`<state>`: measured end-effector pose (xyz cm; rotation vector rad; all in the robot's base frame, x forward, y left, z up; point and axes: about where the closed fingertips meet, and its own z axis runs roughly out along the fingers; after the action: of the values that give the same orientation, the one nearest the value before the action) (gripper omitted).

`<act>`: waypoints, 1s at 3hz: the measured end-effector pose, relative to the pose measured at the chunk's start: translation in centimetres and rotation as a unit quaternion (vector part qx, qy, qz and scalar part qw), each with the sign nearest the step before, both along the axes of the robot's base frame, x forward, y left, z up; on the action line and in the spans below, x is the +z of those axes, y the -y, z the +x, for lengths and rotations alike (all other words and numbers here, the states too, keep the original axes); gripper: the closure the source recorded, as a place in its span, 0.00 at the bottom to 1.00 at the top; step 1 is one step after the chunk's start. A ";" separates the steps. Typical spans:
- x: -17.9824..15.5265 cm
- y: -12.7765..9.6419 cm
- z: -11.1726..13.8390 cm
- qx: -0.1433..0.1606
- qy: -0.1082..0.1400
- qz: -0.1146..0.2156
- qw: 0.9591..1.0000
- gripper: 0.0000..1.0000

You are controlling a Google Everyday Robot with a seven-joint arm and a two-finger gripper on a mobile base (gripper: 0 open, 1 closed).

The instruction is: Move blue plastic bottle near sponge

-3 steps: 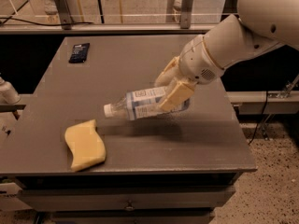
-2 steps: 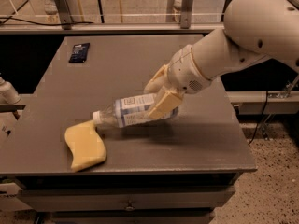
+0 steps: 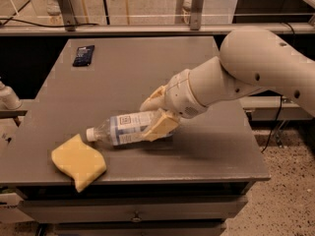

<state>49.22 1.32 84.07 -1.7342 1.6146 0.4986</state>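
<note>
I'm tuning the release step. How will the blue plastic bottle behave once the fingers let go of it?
Likely to roll: the blue plastic bottle is round and held sideways in the gripper, low over the table, cap toward the sponge. Probably light, since no liquid shows through its clear neck. Its plastic wall may flex under the fingers' squeeze.
</note>
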 end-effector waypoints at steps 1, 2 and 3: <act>0.4 0.0 0.0 0.000 0.000 0.000 1.000 0.84; 0.2 -0.5 0.0 -0.004 0.003 0.005 1.000 0.61; 0.3 -0.5 0.0 -0.004 0.003 0.005 1.000 0.37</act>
<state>49.20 1.78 84.36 -1.7195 1.6117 0.4976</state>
